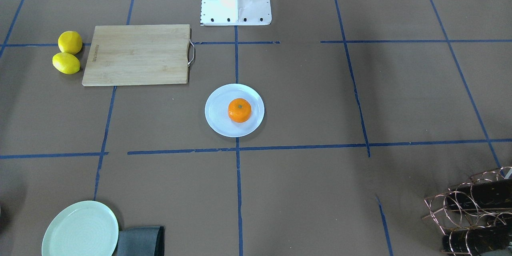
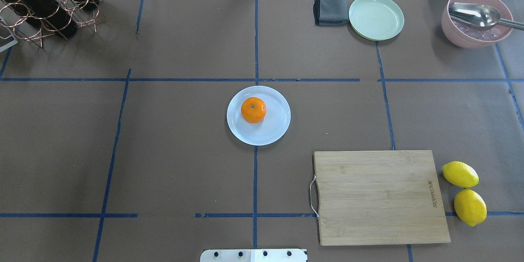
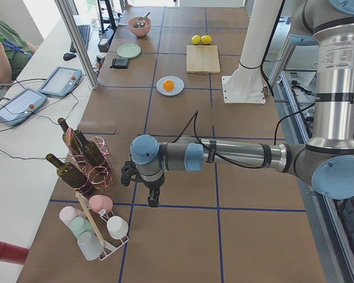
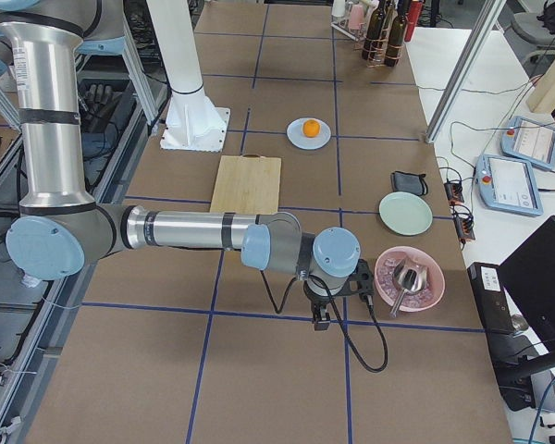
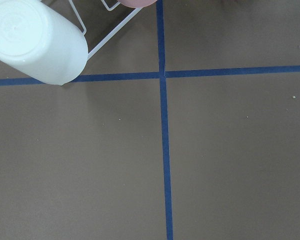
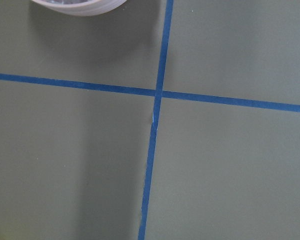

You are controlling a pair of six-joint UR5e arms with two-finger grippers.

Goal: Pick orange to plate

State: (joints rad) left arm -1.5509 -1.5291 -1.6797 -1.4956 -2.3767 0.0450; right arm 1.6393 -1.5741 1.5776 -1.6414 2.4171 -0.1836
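The orange (image 2: 253, 109) sits upright, stem dot up, on the pale bluish-white plate (image 2: 275, 127) at the table's middle; the front-facing view shows the same orange (image 1: 239, 110) on the plate (image 1: 217, 117). Both arms are far from it. My left gripper (image 3: 153, 199) hangs near the cup rack at the table's left end, and it shows only in the left side view, so I cannot tell its state. My right gripper (image 4: 320, 321) hangs beside the pink bowl at the right end, and I cannot tell its state either. Both wrist views show brown table and blue tape, with a white cup in the left one and the pink bowl's edge in the right.
A wooden cutting board (image 2: 378, 196) lies right of centre with two lemons (image 2: 464, 192) beside it. At the far right stand a green plate (image 2: 376, 17), a grey cloth (image 2: 329, 8) and a pink bowl with a spoon (image 2: 475, 18). A bottle rack (image 2: 45, 2) fills the far left corner.
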